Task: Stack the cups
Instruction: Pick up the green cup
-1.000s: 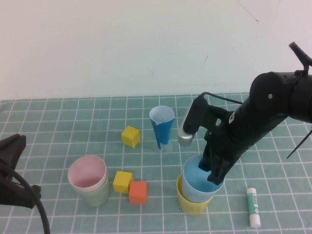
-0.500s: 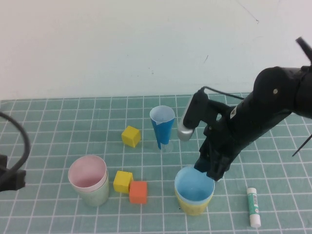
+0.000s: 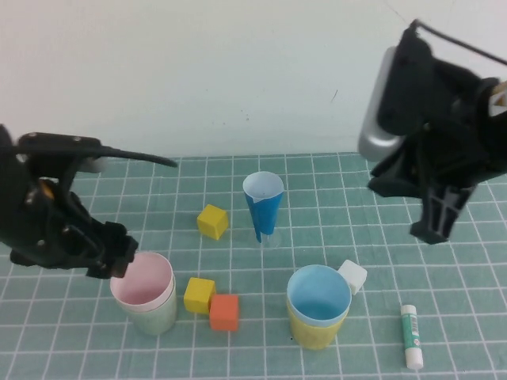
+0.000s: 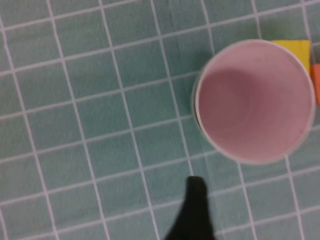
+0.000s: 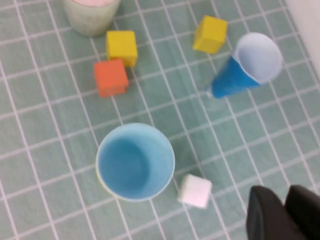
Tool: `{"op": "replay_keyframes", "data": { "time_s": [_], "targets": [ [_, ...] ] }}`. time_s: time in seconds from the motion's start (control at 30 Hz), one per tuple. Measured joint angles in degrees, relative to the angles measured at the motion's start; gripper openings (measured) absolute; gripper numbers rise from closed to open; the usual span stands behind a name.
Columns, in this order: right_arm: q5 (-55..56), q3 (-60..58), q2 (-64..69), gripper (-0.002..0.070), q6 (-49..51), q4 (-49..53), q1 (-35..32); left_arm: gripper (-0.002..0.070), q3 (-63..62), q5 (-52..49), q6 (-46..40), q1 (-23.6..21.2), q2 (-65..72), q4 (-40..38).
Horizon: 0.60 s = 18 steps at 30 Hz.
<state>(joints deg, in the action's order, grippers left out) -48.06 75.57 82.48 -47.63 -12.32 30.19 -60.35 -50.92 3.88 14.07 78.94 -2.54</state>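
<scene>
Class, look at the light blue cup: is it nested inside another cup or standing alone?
Nested. The light blue cup sits upright inside the yellow cup, whose wall shows below its rim.

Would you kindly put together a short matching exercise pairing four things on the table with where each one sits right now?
Things:
1. light blue cup
2. pink cup
3. white cube
4. glue stick

Places:
A. nested in the pale green cup, under the left gripper
B. lying on the mat at the near right
C. nested in the yellow cup
D. beside the yellow cup's far right side

Pairs: 1-C, 2-A, 3-D, 4-B

The right gripper hangs high on the right, holding nothing.
</scene>
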Motion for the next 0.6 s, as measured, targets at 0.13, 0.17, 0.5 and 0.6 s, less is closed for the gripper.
{"op": "replay_keyframes", "data": {
  "time_s": [0.13,0.17,0.5,0.6],
  "targets": [
    [-1.67,-0.25,-3.73,0.0036,4.21,5.29,0.0,0.0576,-1.48,2.76,0.0,0.0,7.01,0.62],
    [-1.67,-0.56,-4.38,0.0028,4.95,6.11,0.0,0.0575,-1.78,3.53,0.0,0.0,8.8,0.62],
    [-4.73,-4.14,-7.24,-0.0001,10.96,10.73,0.0,0.0386,-4.32,7.8,0.0,0.0,22.19,1.44],
    [-5.82,-4.44,-7.91,-0.0001,11.75,10.94,0.0,0.0229,-5.29,8.02,0.0,0.0,23.82,1.53]
  ]
}}
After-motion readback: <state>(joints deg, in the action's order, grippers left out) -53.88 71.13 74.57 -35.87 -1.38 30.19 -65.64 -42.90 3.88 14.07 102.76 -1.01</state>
